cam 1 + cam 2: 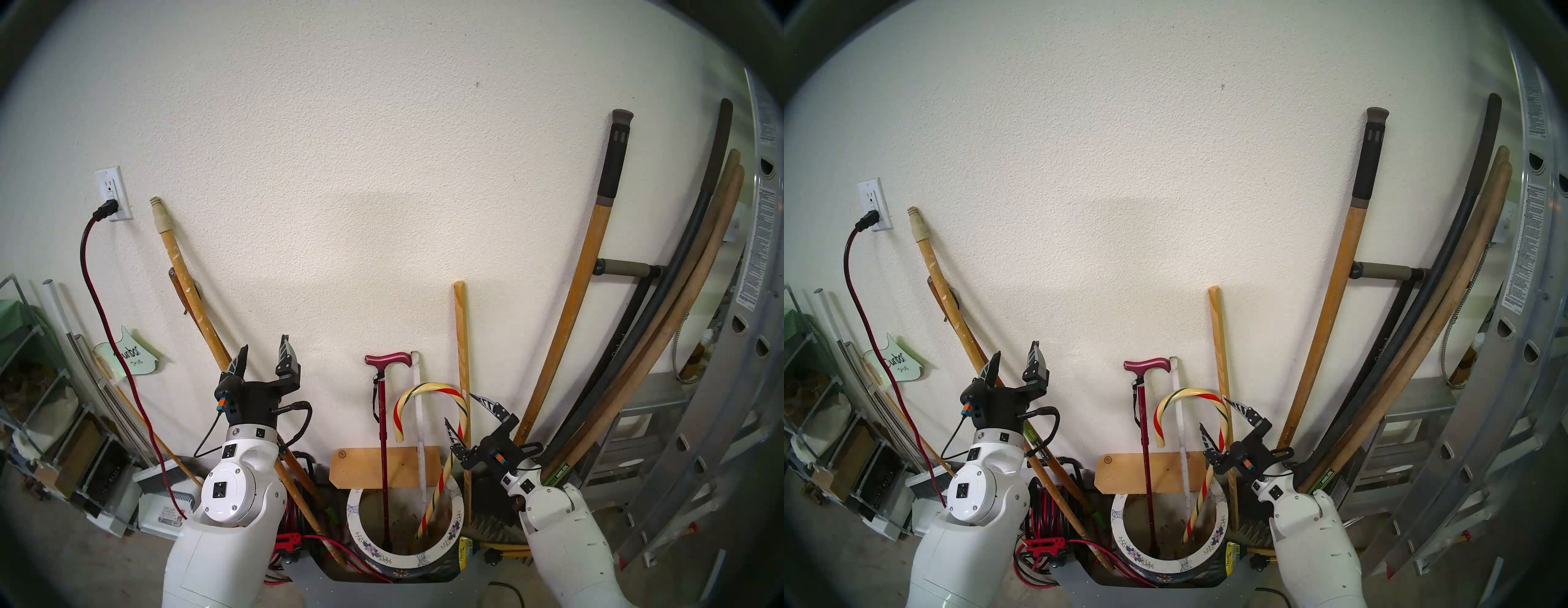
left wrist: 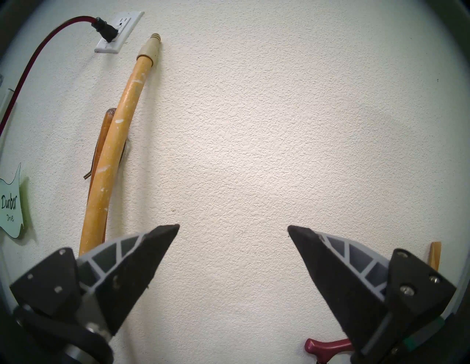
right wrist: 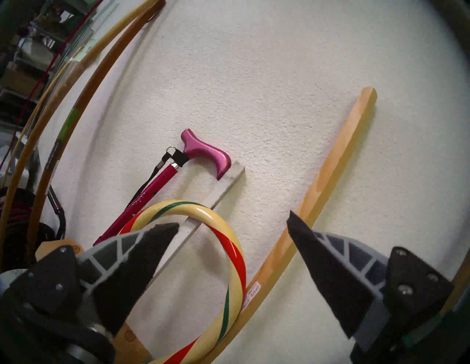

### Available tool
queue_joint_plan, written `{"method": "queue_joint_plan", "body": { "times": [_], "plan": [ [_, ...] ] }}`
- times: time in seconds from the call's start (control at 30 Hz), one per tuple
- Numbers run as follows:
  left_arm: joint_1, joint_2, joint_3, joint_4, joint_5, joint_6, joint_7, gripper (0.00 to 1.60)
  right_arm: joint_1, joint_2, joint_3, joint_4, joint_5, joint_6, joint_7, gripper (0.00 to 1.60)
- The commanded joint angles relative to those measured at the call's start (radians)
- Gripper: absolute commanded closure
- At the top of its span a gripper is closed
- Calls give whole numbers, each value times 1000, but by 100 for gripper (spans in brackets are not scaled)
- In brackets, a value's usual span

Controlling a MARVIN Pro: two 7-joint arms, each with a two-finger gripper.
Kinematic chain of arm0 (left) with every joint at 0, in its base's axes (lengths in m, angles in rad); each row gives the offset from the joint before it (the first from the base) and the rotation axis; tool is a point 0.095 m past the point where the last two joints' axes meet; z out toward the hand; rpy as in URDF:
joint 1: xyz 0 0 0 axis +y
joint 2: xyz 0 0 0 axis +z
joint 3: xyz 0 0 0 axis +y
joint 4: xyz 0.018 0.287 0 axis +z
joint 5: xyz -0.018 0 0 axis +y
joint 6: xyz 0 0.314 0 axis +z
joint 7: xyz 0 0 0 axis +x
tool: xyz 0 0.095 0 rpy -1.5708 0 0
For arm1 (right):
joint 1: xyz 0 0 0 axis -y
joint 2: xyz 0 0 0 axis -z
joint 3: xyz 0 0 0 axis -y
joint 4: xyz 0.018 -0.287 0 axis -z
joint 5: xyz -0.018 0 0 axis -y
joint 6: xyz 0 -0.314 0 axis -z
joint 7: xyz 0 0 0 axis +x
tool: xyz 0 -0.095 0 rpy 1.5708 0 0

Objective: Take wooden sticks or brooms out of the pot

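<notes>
Head views: the candy-cane stick (image 1: 441, 479), magenta cane (image 1: 384, 458) and white slat (image 1: 421, 429) stand in the pot (image 1: 360, 541) against the wall (image 1: 382, 170), amid clutter. All are judged light, stiff and smooth.

Left wrist: the left gripper (image 2: 233, 226) is spread wide, empty.

Right wrist: the right gripper (image 3: 233, 223) gapes near the hook; the straight shaft is judged the best hold.

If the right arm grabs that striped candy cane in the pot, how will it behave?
The candy cane looks rigid, so probably no flopping. Its glossy surface may slip between the fingers. The hook curves in front of the white slat, near the magenta walking cane, so lifting might snag them.
</notes>
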Motion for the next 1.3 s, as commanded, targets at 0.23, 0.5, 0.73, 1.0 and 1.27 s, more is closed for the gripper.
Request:
{"method": "queue_joint_plan", "body": {
  "times": [0.23,0.5,0.73,1.0,1.27],
  "plan": [
    [0,1,-1,0,0,0,0,0,100,4,-37,64,-287,-45,-227,0],
    [0,0,-2,0,0,0,0,0,170,7,-54,151,-415,-21,-322,0],
    [0,0,-2,0,0,0,0,0,256,8,-72,271,-491,7,-374,0],
    [0,0,-2,0,0,0,0,0,349,-4,-93,389,-547,43,-414,0],
    [0,0,-2,0,0,0,0,0,433,-16,-114,505,-588,60,-467,0]
  ]
}}
